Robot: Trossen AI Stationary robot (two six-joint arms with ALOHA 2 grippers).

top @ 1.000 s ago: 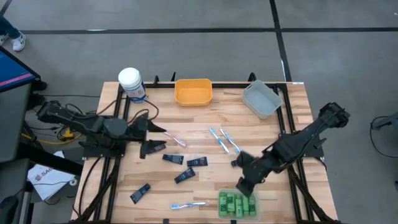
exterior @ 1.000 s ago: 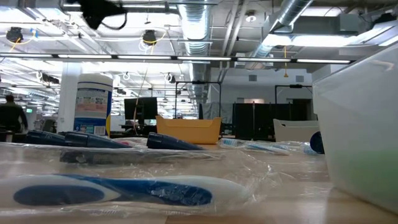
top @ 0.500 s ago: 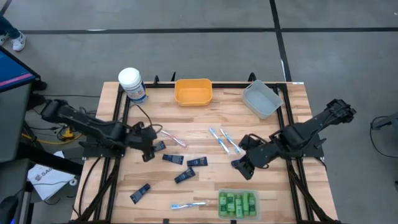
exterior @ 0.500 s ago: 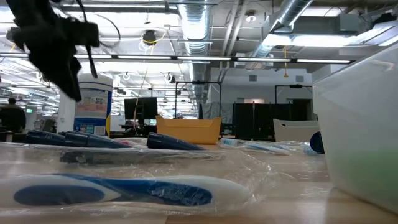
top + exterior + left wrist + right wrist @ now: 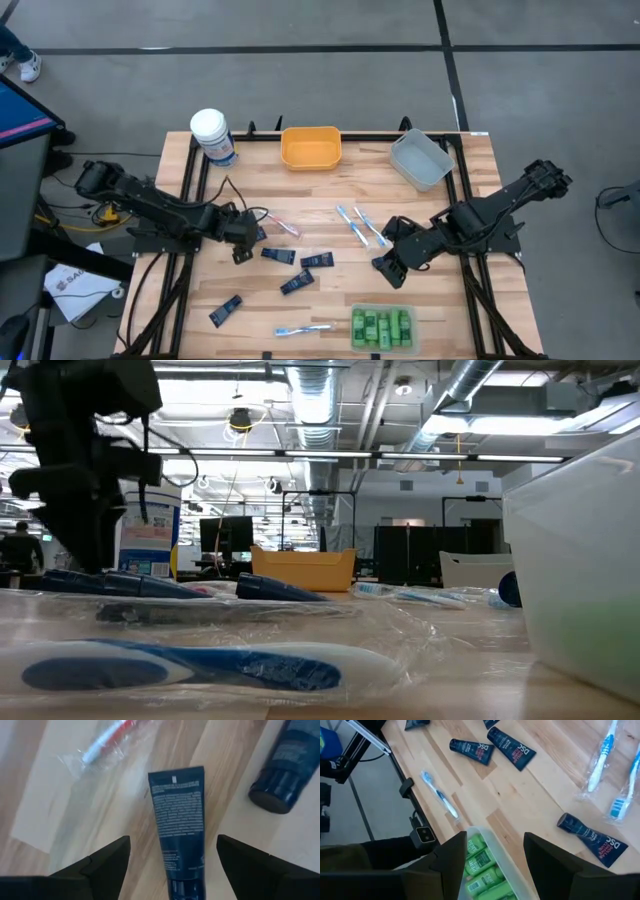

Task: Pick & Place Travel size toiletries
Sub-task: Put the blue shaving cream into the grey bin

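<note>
My left gripper (image 5: 243, 245) points steeply down, open, low over a dark navy tube (image 5: 177, 815) that lies flat on the wood; its fingers (image 5: 107, 865) stand on either side of the tube's cap end, and I cannot tell whether they touch it. A wrapped pink toothbrush (image 5: 100, 747) and another navy tube (image 5: 282, 775) lie just beyond. My right gripper (image 5: 390, 268) hangs open and empty above the table, a little to the far side of a clear bin of green bottles (image 5: 480, 870). More navy tubes (image 5: 296, 283) and blue toothbrushes (image 5: 360, 225) lie scattered mid-table.
An orange bin (image 5: 310, 148), a grey bin (image 5: 420, 160) and a white-lidded canister (image 5: 212, 135) stand along the far edge. The clear bin (image 5: 381, 327) sits at the near edge, with a wrapped toothbrush (image 5: 303, 328) to its left. A navy tube (image 5: 225, 310) lies near the front left.
My left gripper has come down toward the table and tipped from nearly level to steeply downward, ending over the navy tube. My right gripper has drawn away from the clear bin toward the far edge, then kept still. No toiletry has moved.
</note>
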